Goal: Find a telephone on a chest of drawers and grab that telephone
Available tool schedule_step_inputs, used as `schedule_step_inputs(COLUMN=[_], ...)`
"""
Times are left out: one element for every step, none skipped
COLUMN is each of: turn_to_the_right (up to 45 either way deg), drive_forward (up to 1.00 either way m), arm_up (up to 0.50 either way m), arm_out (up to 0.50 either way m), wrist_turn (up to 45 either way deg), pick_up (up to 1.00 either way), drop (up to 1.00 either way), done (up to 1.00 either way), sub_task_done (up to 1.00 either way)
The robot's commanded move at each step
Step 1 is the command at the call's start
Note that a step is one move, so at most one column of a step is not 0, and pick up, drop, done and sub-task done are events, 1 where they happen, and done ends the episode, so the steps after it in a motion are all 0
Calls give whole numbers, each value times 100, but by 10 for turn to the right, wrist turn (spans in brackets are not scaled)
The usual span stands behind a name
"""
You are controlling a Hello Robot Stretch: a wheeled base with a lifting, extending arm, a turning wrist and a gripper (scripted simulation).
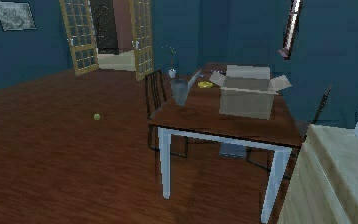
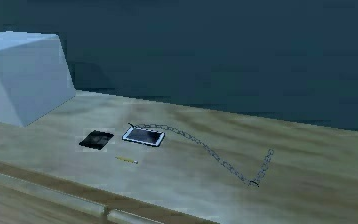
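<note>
A flat telephone (image 2: 143,135) with a dark screen and a pale rim lies on the light wooden top of a chest of drawers (image 2: 297,190) in the arm side view, a little left of the middle. A thin cord or chain (image 2: 222,158) trails from it toward the right. The corner of the same pale chest of drawers (image 1: 329,180) stands at the forward view's lower right.
Beside the telephone lie a small dark flat thing (image 2: 96,140) and a short yellow stick (image 2: 128,160); a pale box (image 2: 25,78) stands at the left. Ahead is a brown table (image 1: 202,122) with an open cardboard box (image 1: 249,90), a chair (image 1: 159,92), glazed doors (image 1: 84,38) and bare wooden floor (image 1: 57,150).
</note>
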Motion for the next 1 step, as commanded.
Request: schedule_step_inputs(turn_to_the_right=[0], drive_forward=[0], arm_up=[50], arm_out=[0], wrist_turn=[0], pick_up=[0], drop=[0], done=[0], sub_task_done=[0])
